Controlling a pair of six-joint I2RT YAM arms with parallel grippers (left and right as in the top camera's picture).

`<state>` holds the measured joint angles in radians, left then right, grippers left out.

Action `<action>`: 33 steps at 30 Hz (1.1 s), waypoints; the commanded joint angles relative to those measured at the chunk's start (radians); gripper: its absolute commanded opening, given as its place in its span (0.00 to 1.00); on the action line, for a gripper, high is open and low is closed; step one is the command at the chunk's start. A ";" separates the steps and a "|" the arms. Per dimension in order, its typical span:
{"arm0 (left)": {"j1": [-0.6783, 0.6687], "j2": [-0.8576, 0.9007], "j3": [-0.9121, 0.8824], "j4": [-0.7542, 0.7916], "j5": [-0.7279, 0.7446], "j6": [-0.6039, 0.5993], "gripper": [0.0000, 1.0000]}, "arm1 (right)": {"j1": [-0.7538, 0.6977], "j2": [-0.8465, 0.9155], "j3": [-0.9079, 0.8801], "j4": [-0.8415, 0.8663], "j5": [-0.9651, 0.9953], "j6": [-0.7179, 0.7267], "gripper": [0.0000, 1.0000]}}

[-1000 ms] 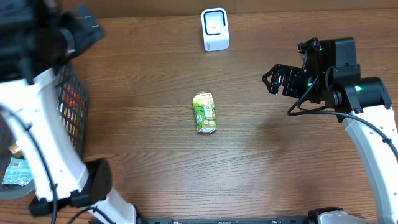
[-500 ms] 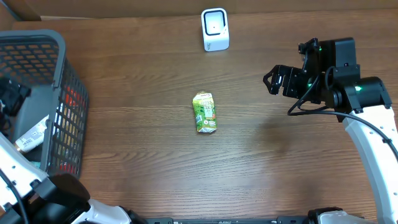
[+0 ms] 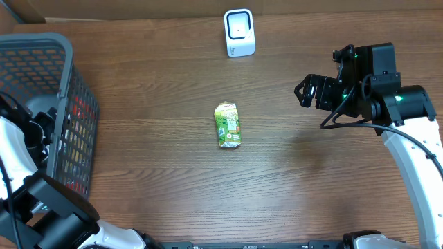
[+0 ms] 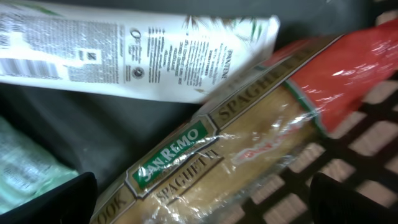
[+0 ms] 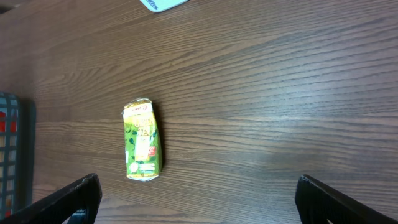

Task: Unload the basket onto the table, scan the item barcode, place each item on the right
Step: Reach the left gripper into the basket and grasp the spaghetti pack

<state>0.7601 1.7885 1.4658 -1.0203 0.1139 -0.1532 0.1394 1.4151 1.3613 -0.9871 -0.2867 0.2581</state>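
The green pack [image 3: 228, 125] is lying flat on the table [image 3: 159, 180], near the scanner [image 3: 239, 32]. It is looking light, soft and crinkly, so I am guessing its long sides are best to pinch. The right gripper [image 3: 305, 92] is hanging wide open, holding nothing. The left gripper [image 4: 202, 200] is gaping over spaghetti [image 4: 249, 143] in the basket [image 3: 69, 48], also holding nothing.

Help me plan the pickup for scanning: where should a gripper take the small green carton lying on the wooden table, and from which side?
Probably pinch the small green carton across its narrow width at mid-body, coming down from above. It lies flat on the wooden table with both long edges free, so the open right gripper could straddle it.
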 commanded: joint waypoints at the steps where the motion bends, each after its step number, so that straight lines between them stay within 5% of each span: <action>1: -0.003 0.025 -0.056 0.029 0.018 0.099 1.00 | 0.006 0.001 0.012 0.005 0.009 0.001 1.00; 16: -0.003 0.056 -0.289 0.305 0.017 0.132 0.88 | 0.006 0.001 0.012 0.011 0.009 0.001 1.00; 18: -0.003 0.056 -0.302 0.315 0.017 0.131 0.77 | 0.006 0.001 0.013 0.013 0.009 0.001 1.00; 23: -0.003 0.055 -0.306 0.314 0.017 0.130 0.10 | 0.006 0.001 0.012 0.012 0.009 0.001 1.00; 24: -0.003 0.055 -0.306 0.314 0.017 0.130 0.04 | 0.006 0.001 0.012 0.012 0.009 0.001 1.00; 33: -0.001 0.039 -0.105 0.171 0.018 0.086 0.04 | 0.006 0.001 0.012 0.013 0.009 0.001 1.00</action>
<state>0.7532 1.8038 1.2774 -0.7692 0.1848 0.0029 0.1394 1.4151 1.3613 -0.9810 -0.2836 0.2581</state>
